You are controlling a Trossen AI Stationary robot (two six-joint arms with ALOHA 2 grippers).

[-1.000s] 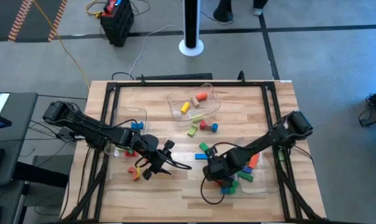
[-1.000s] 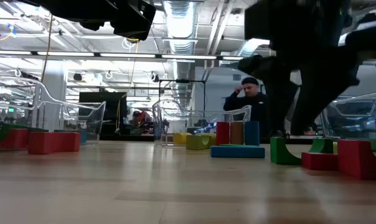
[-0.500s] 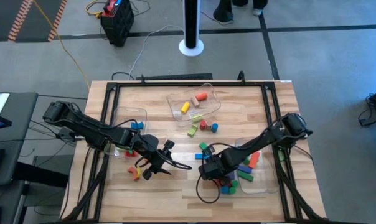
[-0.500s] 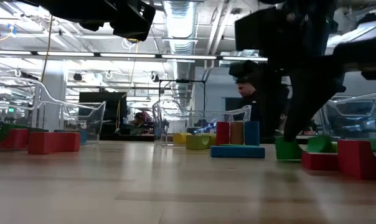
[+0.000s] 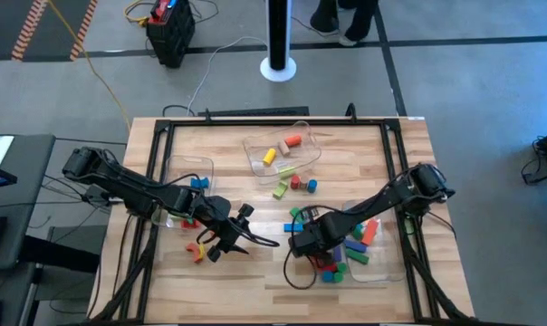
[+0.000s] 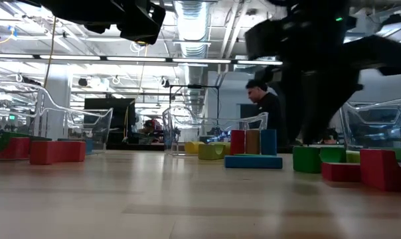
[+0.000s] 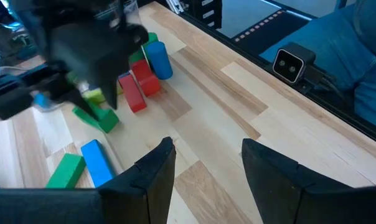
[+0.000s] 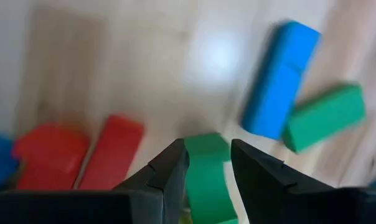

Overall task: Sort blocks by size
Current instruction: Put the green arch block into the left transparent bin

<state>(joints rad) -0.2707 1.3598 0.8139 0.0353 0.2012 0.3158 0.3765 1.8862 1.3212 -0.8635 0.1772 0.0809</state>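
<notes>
The blocks lie scattered over the wooden table (image 5: 255, 190) and in clear bins. My right gripper (image 8: 206, 177) points steeply down near the table's front centre (image 5: 301, 243), part open over a green block (image 8: 206, 167). Beside it lie a blue bar (image 8: 280, 78), a green bar (image 8: 325, 117) and red blocks (image 8: 110, 155). In the low view the green block (image 6: 307, 159) stands under the dark gripper. My left gripper (image 7: 206, 168) hangs open above bare wood, left of centre (image 5: 230, 240), with nothing between its fingers. My right gripper holds its two fingers open over the green block, one toward each of two opposite sides (image 8: 191, 163). The fingers come from above, slanting down. In the low view the block's underside (image 6: 307, 170) seems to sit on the tabletop.
Clear bins stand at the far centre (image 5: 281, 149), the left (image 5: 187, 177) and the right front (image 5: 373, 249), each holding blocks. An orange block (image 5: 198, 253) lies near my left gripper. A cluster of red, green and blue blocks (image 5: 299, 185) sits mid-table. A person stands beyond the table (image 6: 263, 113).
My right gripper has tipped steeper downward, its fingertips swinging toward the table's left, over the green block. In the low view that block has turned about: a curved arch side showed then, a squarer face shows now.
</notes>
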